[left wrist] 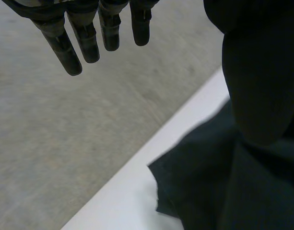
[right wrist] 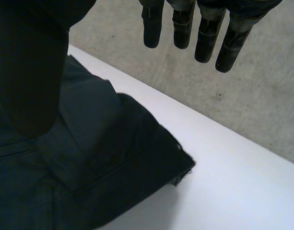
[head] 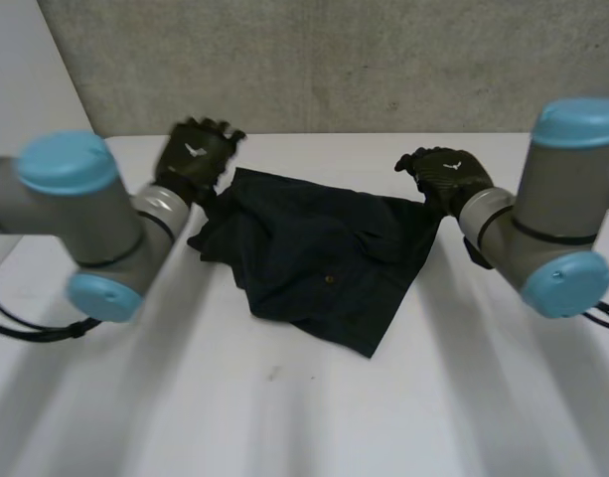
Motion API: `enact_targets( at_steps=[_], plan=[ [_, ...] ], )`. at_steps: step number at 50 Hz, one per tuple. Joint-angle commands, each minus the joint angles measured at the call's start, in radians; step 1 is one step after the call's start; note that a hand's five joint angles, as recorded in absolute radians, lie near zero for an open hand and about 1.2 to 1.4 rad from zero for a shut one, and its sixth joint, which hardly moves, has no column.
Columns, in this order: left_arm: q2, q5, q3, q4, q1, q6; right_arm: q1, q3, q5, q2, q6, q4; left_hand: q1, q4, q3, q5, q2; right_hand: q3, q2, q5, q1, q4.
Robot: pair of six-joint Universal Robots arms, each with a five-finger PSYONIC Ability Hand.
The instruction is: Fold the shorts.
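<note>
- Shorts: dark navy, lying rumpled near the middle of the white bench, toward its far side. They are not flat. Creases run across the cloth, the far-left part is bunched, and one point trails toward the near edge.
- Left hand: at the far-left corner of the shorts, close to the far bench edge. In its wrist view the fingers are straight and stand well apart from the thumb, with nothing between them, so the hand is wide and empty. A corner of cloth lies beneath the thumb. I cannot tell whether they touch.
- Right hand: at the far-right corner. Its fingers are straight and clear of the thumb, so this hand is also wide and holds nothing. The edge of the shorts lies under the palm, by the thumb.
- Step in hand, as I judge it: the opening stage. No fold is made yet. Both hands are placed over the far corners, seemingly to take hold and spread the garment.
- The next move calls for each hand to come down on its corner, pinch the cloth between fingers and thumb, then draw the corners apart so the shorts lie flat before any fold.
- The left side needs more care. With the cloth bunched there, the hand could catch a fold rather than the true corner.
</note>
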Motion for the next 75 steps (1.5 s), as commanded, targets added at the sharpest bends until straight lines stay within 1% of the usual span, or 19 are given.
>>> enact_targets(
  at_steps=[1,3,5,6,7,9,14,23,30,37,41,45,46,48,49,50,62,67,75],
  plan=[
    [-0.214,0.026,0.113,0.029,-0.036,0.102,0.001,-0.107,0.021,0.207,0.080,-0.118,0.071,0.052,0.044,0.036,0.057,-0.038,-0.051,-0.068,-0.030,-0.062],
    [-0.247,0.041,0.128,0.032,-0.045,0.103,0.007,-0.136,0.021,0.254,0.075,-0.118,0.208,0.189,0.181,0.174,0.194,-0.020,-0.033,-0.050,-0.012,-0.044],
    [-0.266,0.043,0.139,0.035,-0.054,0.103,0.009,-0.151,0.020,0.273,0.071,-0.118,0.382,0.362,0.354,0.347,0.367,0.215,0.201,0.185,0.223,0.191],
    [-0.272,0.040,0.145,0.036,-0.057,0.105,0.010,-0.156,0.021,0.281,0.065,-0.118,0.534,0.514,0.506,0.499,0.519,0.385,0.371,0.355,0.393,0.361],
    [-0.280,0.033,0.151,0.038,-0.062,0.105,0.011,-0.160,0.021,0.285,0.050,-0.119,0.960,0.940,0.932,0.925,0.945,0.799,0.786,0.769,0.807,0.775],
    [-0.277,0.024,0.151,0.039,-0.065,0.105,0.012,-0.160,0.020,0.282,0.025,-0.119,1.210,1.190,1.182,1.175,1.195,1.182,1.169,1.152,1.190,1.158],
    [-0.225,-0.068,0.127,0.053,-0.084,0.103,0.006,-0.142,0.004,0.180,-0.027,-0.121,1.210,1.190,1.183,1.175,1.195,1.184,1.170,1.154,1.192,1.160],
    [0.170,-0.252,-0.156,0.041,-0.120,0.088,-0.009,-0.121,-0.085,-0.064,-0.041,-0.083,1.210,1.190,1.183,1.175,1.195,1.184,1.170,1.154,1.192,1.160],
    [0.430,-0.312,-0.396,0.009,-0.194,0.016,-0.014,-0.134,-0.239,-0.185,-0.133,0.144,1.210,1.190,1.183,1.175,1.195,1.184,1.170,1.154,1.192,1.160],
    [0.553,-0.312,-0.554,-0.089,-0.283,-0.134,0.000,-0.137,-0.275,-0.190,-0.299,0.337,1.210,1.190,1.183,1.175,1.195,1.184,1.170,1.154,1.192,1.160],
    [0.544,-0.319,-0.583,-0.166,-0.318,-0.167,0.001,-0.116,-0.270,-0.108,-0.354,0.481,0.982,0.963,0.955,0.948,0.968,1.184,1.170,1.154,1.192,1.160],
    [0.518,-0.332,-0.579,-0.238,-0.314,-0.165,0.020,-0.114,-0.261,-0.048,-0.385,0.621,0.407,0.388,0.380,0.373,0.393,1.184,1.170,1.154,1.192,1.160],
    [0.518,-0.335,-0.576,-0.243,-0.311,-0.165,0.026,-0.116,-0.258,-0.049,-0.383,0.632,0.342,0.322,0.315,0.307,0.327,1.057,1.044,1.027,1.065,1.033],
    [0.521,-0.341,-0.576,-0.246,-0.292,-0.164,0.026,-0.110,-0.255,-0.055,-0.374,0.620,0.207,0.187,0.180,0.172,0.192,0.627,0.613,0.597,0.635,0.603],
    [0.527,-0.342,-0.576,-0.245,-0.271,-0.162,0.035,-0.102,-0.252,-0.063,-0.356,0.577,0.145,0.126,0.118,0.111,0.131,0.180,0.166,0.150,0.188,0.156],
    [0.535,-0.342,-0.573,-0.246,-0.257,-0.162,0.037,-0.092,-0.252,-0.071,-0.340,0.550,0.133,0.114,0.106,0.098,0.118,-0.038,-0.051,-0.068,-0.030,-0.062],
    [0.611,-0.297,-0.588,-0.249,-0.153,-0.167,-0.014,0.335,-0.261,-0.442,0.016,0.123,0.077,0.058,0.050,0.042,0.062,-0.038,-0.051,-0.068,-0.030,-0.062],
    [0.613,-0.232,-0.646,-0.252,-0.113,-0.173,-0.069,0.523,-0.266,-0.566,-0.018,0.078,0.142,0.122,0.114,0.107,0.127,0.007,-0.006,-0.023,0.015,-0.017],
    [0.604,-0.120,-0.738,-0.246,-0.105,-0.178,-0.193,0.827,-0.272,-0.637,-0.272,0.071,0.206,0.187,0.179,0.172,0.192,0.339,0.325,0.309,0.347,0.315]
  ],
)
